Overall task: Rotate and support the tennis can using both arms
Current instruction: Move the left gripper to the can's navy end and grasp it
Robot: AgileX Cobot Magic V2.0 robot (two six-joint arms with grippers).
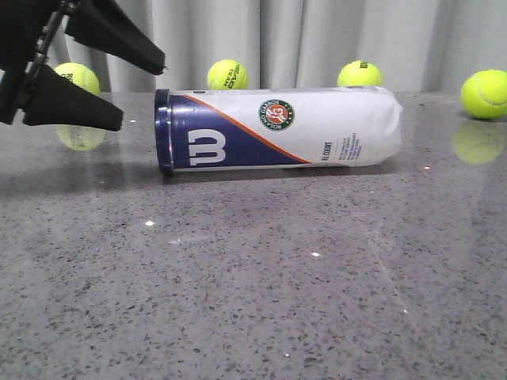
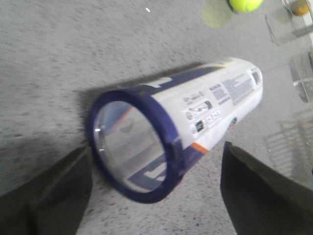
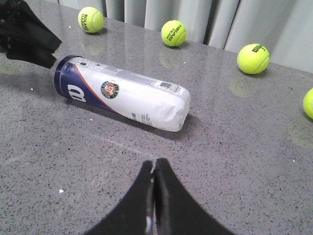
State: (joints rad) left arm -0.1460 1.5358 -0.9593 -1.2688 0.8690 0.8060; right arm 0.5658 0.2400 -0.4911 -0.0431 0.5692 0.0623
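Observation:
The tennis can [image 1: 277,129] lies on its side on the grey table, its navy rim and open end to the left. It also shows in the left wrist view [image 2: 181,125] and the right wrist view [image 3: 124,93]. My left gripper [image 1: 142,89] is open just left of the navy rim, not touching it; in the left wrist view [image 2: 156,191] its fingers stand wide on either side of the can's open end. My right gripper [image 3: 155,164] is shut and empty, well short of the can's crumpled closed end. It is out of the front view.
Several yellow-green tennis balls sit along the table's back edge: [image 1: 77,79], [image 1: 227,74], [image 1: 359,74], [image 1: 485,93]. A grey curtain hangs behind. The speckled table [image 1: 253,285] stretches toward the front.

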